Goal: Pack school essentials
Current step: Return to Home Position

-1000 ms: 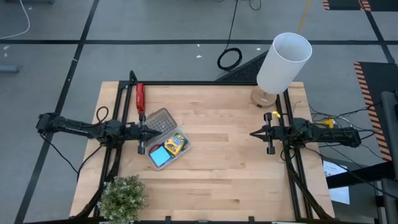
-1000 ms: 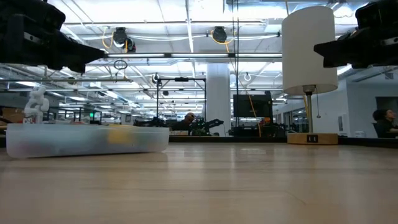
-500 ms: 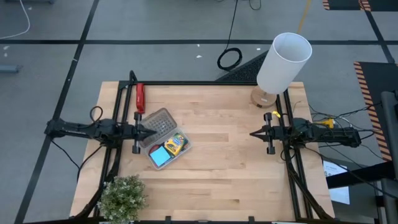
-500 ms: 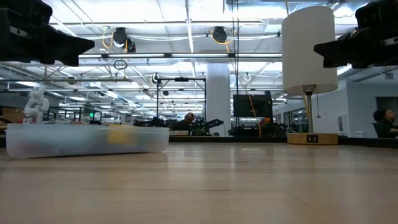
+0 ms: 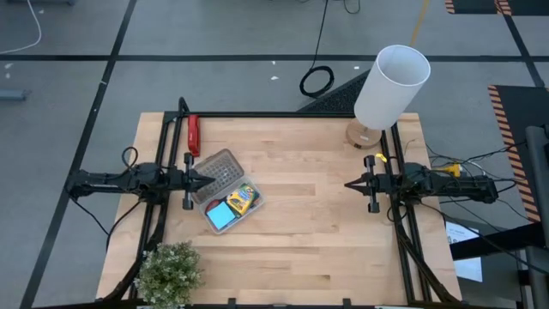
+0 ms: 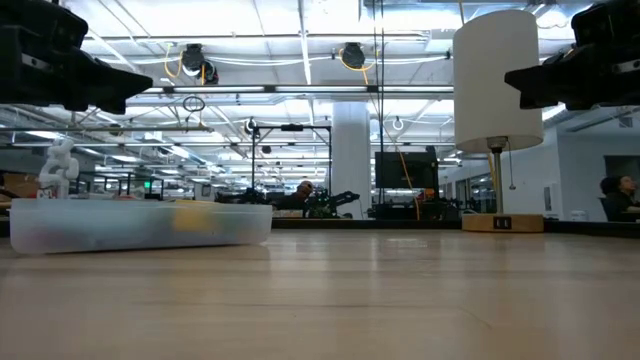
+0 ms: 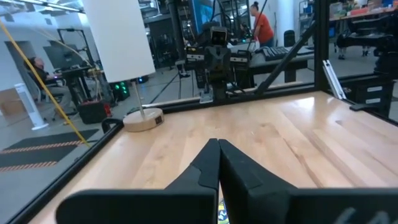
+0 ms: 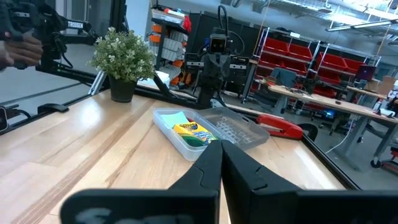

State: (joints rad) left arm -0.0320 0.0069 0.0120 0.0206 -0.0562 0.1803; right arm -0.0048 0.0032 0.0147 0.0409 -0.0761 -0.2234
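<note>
Pale wood worktop [image 5: 317, 215] carries our clear case [image 5: 225, 190]; from above we see the crayon box [image 5: 242, 200] and notepad [image 5: 221, 215] inside, while the low view blurs them. Left hand [image 5: 202, 181], fingers together and empty, sits at the case's edge; right hand [image 5: 350, 184] likewise closed, well apart.

Light wood plank surface [image 5: 317, 223], black frame rails along edges. Red bar-shaped tool [image 5: 193, 135] at upper left of high view, beside rail. Clear plastic case [image 5: 230, 209] left of centre, grey dotted lid [image 5: 221, 168] hinged open toward upper left; yellow-green crayon box [image 5: 243, 200] and light-blue square notepad [image 5: 220, 215] inside. Potted plant [image 5: 169, 270] at lower left corner. Lamp [image 5: 390, 86] with round wooden base at upper right.
</note>
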